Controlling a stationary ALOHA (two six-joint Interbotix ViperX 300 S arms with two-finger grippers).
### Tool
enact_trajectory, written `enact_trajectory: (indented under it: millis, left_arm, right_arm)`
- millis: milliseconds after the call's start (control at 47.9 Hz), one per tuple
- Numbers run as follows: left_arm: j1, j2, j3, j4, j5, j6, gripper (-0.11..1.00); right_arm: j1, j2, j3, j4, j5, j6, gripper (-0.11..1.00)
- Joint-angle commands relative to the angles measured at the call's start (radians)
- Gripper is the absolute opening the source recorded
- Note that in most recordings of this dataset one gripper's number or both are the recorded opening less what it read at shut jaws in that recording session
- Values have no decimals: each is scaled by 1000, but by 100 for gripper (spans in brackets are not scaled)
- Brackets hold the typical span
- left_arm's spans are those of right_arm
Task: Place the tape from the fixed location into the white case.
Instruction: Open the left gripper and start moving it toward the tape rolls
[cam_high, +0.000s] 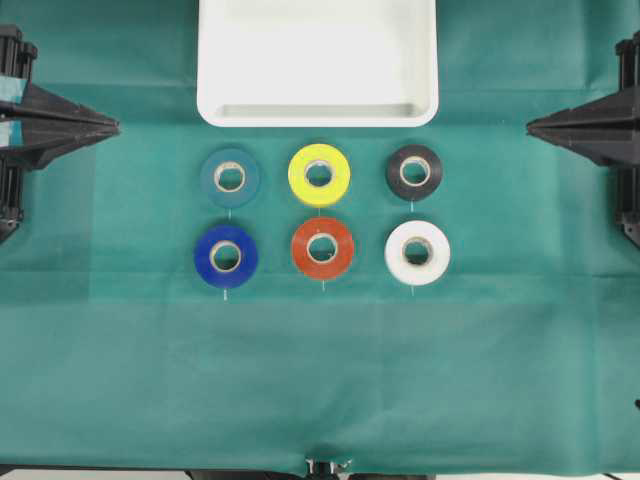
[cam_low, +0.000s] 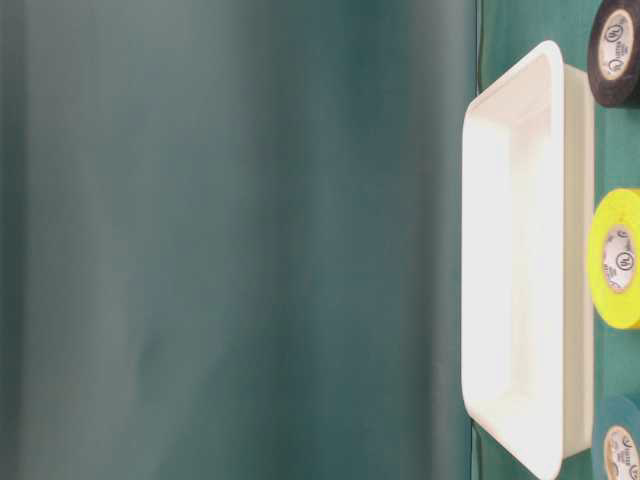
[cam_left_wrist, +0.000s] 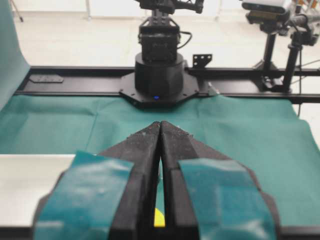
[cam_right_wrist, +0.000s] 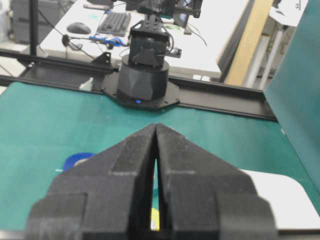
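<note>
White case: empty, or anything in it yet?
Empty. The overhead view shows the white case with a bare floor; all six rolls, including the blue tape, lie flat on the cloth outside it.

- a large shallow white rectangular plastic tray (cam_high: 318, 112) lies on a green cloth-covered table (cam_high: 320, 370), at the top middle of the overhead view.
- below the tray, six rolls lie flat in two rows of three, apart from one another.
- upper row, left to right: a dull teal roll of tape (cam_high: 230, 177), a yellow roll of tape (cam_high: 319, 174), a black roll of tape (cam_high: 414, 172).
- lower row, left to right: a deep royal-blue roll of tape (cam_high: 226, 256), an orange-red roll of tape (cam_high: 322, 248), a white roll of tape (cam_high: 417, 252).
- the royal-blue roll sits directly below the teal one, farthest from the tray on the left.
- the black left gripper (cam_high: 112, 126) points in from the left edge, level with the tray's lower rim, well apart from the rolls.
- the black right gripper (cam_high: 532, 126) points in from the right edge, opposite it.
</note>
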Motion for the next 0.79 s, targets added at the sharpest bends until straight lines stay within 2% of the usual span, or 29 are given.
enact_trajectory:
  millis: [0, 146, 627, 689, 773]
  left_arm:
    - [-5, 9, -25, -8, 34, -5, 2]
    - [-5, 8, -35, -8, 86, -5, 2]
    - [-5, 2, -40, -8, 78, -5, 2]
    - [-5, 2, -38, -8, 77, -6, 6]
    - [-5, 2, -38, -12, 75, -11, 20]
  right_arm:
    - [-2, 5, -18, 2, -5, 0, 0]
    - [-2, 6, -26, 2, 12, -2, 0]
    - [-2, 6, -28, 2, 20, -2, 0]
    - [-2, 8, -29, 2, 20, 0, 0]
    - [-2, 6, -28, 2, 21, 0, 0]
